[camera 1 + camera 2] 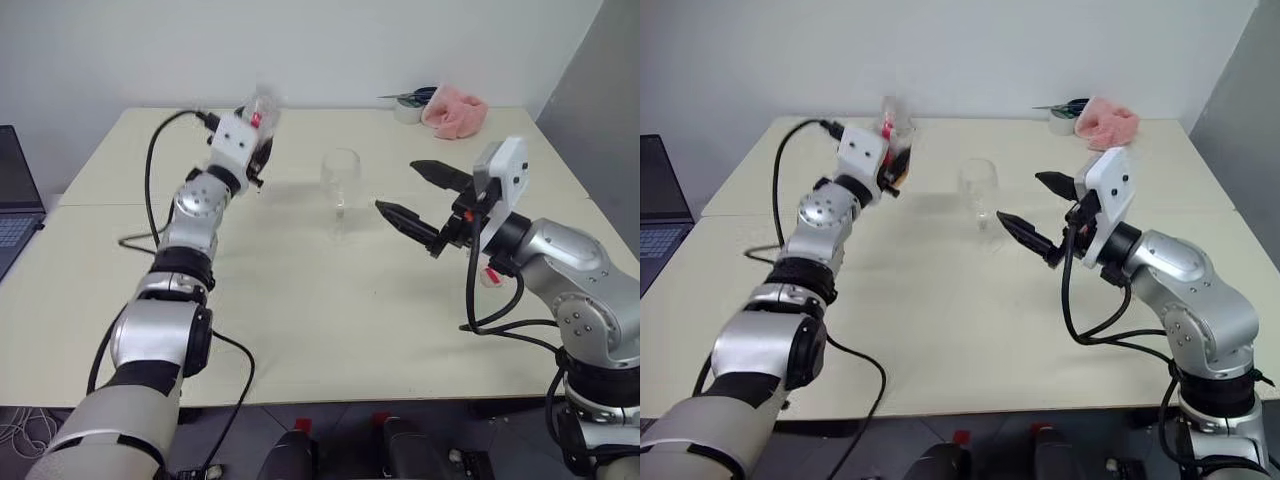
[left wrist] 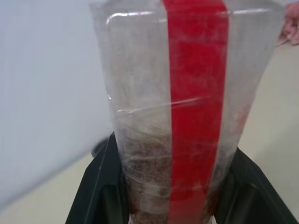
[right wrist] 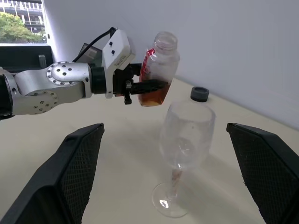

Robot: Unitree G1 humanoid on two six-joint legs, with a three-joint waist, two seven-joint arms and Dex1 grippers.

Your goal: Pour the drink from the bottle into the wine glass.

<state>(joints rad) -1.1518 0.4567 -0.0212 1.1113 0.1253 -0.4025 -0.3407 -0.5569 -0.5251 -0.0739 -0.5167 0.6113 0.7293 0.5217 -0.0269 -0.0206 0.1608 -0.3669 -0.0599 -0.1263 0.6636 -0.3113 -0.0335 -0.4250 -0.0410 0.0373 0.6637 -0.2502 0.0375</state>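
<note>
My left gripper point(image 1: 261, 150) is shut on the bottle point(image 1: 262, 108), holding it above the table at the back left. The bottle point(image 3: 159, 65) is clear with a red strip, stands nearly upright and has an open mouth. The amber drink point(image 3: 152, 97) fills its lower part. In the left wrist view, both black fingers point(image 2: 96, 186) clasp the bottle point(image 2: 187, 93). The empty wine glass point(image 1: 341, 180) stands upright at mid table, right of the bottle. To the right of the glass, my right gripper point(image 1: 396, 186) is open and points at it, its fingers point(image 3: 70, 172) spread wide.
A dark round cap point(image 3: 200, 94) lies on the table at the back left. A pink cloth point(image 1: 455, 108), a tape roll point(image 1: 407, 111) and scissors sit at the back right corner. A laptop point(image 1: 14, 205) is at the far left. The table point(image 1: 330, 310) ends near me.
</note>
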